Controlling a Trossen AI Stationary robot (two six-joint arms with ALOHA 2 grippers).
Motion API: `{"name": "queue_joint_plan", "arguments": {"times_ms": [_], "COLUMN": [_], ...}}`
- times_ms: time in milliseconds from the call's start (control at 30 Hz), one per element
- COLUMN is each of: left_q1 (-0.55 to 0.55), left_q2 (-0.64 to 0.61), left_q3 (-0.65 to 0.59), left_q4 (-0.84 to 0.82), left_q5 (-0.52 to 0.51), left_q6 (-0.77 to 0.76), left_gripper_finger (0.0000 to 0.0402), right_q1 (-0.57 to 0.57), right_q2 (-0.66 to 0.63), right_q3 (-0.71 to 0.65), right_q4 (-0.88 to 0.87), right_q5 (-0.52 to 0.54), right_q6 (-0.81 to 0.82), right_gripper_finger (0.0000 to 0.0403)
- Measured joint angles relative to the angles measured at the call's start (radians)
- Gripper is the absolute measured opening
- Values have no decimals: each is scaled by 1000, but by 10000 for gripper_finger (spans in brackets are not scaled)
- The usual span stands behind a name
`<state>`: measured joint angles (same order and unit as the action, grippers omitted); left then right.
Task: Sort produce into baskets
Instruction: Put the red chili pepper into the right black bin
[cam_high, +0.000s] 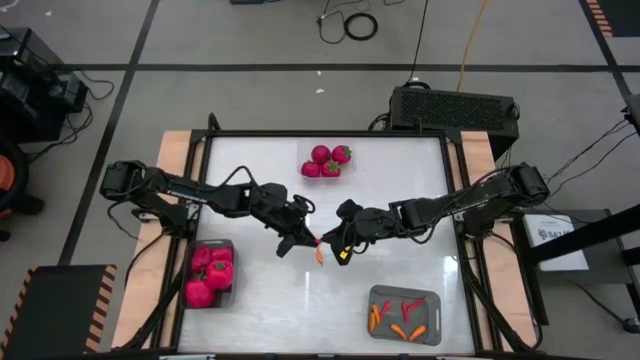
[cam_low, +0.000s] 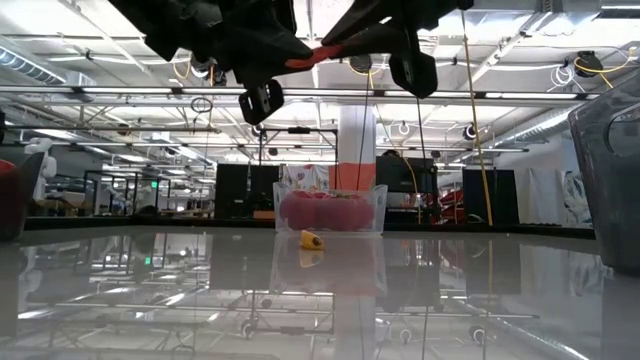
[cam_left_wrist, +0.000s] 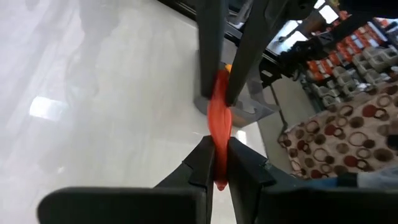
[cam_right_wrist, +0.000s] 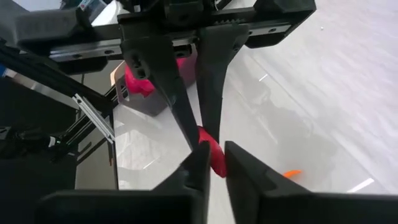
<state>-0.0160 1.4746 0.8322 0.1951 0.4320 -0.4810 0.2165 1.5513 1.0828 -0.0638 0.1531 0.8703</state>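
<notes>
Inventory, placed relative to the clear tray (cam_high: 326, 160) at the worktop's (cam_high: 400, 200) far edge:

- Baskets: three. One clear tray; two grey bins, one (cam_high: 210, 272) near-left of it, one (cam_high: 404, 314) near-right.
- Round red pieces with green tops (cam_high: 341, 154): four, inside the tray.
- Lumpy magenta pieces (cam_high: 217, 275): about five, in the left bin.
- Slender orange and red pieces (cam_high: 409, 308): about five, in the right bin.
- Slender red piece (cam_left_wrist: 219, 121): one, between two pincers.
- Small orange piece (cam_low: 312, 239): one, on the worktop nearer than the tray.
- Arms: two.

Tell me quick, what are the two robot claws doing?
Left gripper: shut on the slender red-orange toy pepper.
Right gripper: shut on the same pepper's other end, above the table.
</notes>
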Motion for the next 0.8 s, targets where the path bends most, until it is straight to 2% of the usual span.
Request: {"name": "queue_joint_plan", "arguments": {"times_ms": [133,367,467,600,700,800], "left_q1": [0,0,3,12,25,38], "left_q2": [0,0,0,0,0,0], "left_q3": [0,0,0,0,0,0], "left_q4": [-3,-1,13,9,4,-33], "left_q5": [-35,-43,-51,-52,-51,-50], "left_q6": [26,78,95,96,109,132], "left_gripper_finger": [38,53,88,155,198,221], "right_q1": [-1,0,0,-5,-7,-7], "right_q2": [0,-1,-1,-1,-2,-8], "right_q3": [0,0,0,0,0,0], "right_q4": [-4,-8,-21,-22,-31,-63], "right_q5": [2,1,-4,-34,-103,-218], "right_q6": [0,0,0,0,24,93], "right_gripper_finger": [6,3,3,1,1,1]}}
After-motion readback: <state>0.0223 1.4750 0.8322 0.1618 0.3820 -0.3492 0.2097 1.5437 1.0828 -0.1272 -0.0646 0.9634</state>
